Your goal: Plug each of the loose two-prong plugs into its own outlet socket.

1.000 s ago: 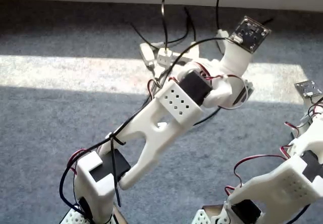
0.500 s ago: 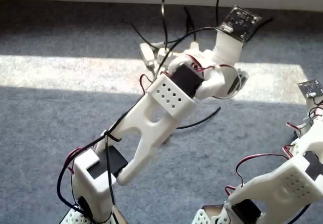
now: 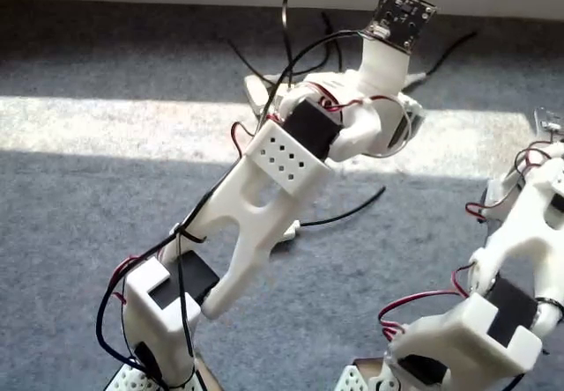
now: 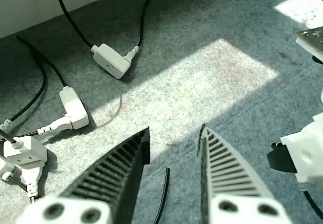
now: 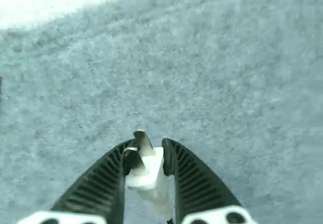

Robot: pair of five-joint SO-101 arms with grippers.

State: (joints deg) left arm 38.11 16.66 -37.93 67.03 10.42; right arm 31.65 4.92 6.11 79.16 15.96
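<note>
A white two-prong plug is pinched between the fingers of the right gripper, prongs pointing away from the wrist, above grey carpet at the right side of the scene. The left gripper hangs over the far middle with its fingers spread and nothing between them. Near it lie several white socket blocks with plugs in them.
</note>
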